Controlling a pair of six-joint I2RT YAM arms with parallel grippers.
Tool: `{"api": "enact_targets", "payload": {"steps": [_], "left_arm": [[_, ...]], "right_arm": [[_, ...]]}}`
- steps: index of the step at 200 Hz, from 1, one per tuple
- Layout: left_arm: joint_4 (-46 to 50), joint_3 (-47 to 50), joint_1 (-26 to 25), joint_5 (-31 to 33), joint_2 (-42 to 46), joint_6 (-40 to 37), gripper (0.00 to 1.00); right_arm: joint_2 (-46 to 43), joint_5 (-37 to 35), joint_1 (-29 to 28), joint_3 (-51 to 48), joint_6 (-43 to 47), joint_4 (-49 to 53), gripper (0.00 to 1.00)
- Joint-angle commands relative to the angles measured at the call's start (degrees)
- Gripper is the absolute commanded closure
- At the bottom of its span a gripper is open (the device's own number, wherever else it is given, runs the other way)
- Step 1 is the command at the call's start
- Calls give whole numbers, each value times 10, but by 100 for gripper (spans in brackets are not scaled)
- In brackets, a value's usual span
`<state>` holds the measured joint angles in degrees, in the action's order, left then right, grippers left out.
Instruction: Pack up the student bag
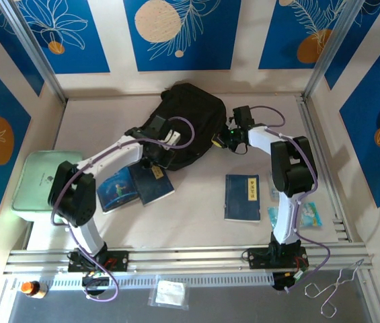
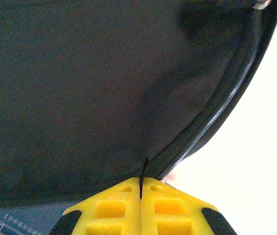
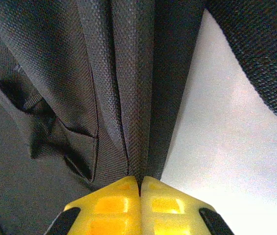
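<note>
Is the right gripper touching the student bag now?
Touching. In the right wrist view, the right gripper is shut on a fold of the student bag; the black fabric runs straight between its fingertips.

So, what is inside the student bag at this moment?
The inside cannot be seen: the student bag shows only its black outer fabric, which covers any contents. Three blue books lie outside it on the table.
</note>
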<state>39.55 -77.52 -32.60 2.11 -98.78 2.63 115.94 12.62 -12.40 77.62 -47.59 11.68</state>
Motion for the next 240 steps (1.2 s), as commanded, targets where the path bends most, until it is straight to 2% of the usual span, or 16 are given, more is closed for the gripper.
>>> {"api": "enact_targets", "payload": {"steps": [1,30,39,67,99,132,163,199,240], "left_arm": [[16,19,15,20,38,5,100],[-10,11,18,-25,36,12,100],[-17,-3,16,-48,29,19,100],[-48,-49,-4,-107,2,42,100],[-101,-92,-39,-152,-26,71,100],[-148,-119,-70,-181,-58,103,100],[-151,-144,-102,-156,-92,103,100],[-175,-124,-111,-178,-109,122,100],[-186,-113,-116,-206,-115,125,100]], "right_arm": [[24,-40,16,34,29,20,96],[9,-29,21,37,29,18,89],[-11,-18,24,24,19,11,83],[-96,2,33,-45,-25,4,55],[-197,8,34,-130,-82,21,41],[-276,20,31,-218,-152,12,35],[-323,-4,29,-292,-207,-17,29],[-320,31,22,-305,-225,-60,23],[-282,37,-4,-294,-246,-86,23]]}}
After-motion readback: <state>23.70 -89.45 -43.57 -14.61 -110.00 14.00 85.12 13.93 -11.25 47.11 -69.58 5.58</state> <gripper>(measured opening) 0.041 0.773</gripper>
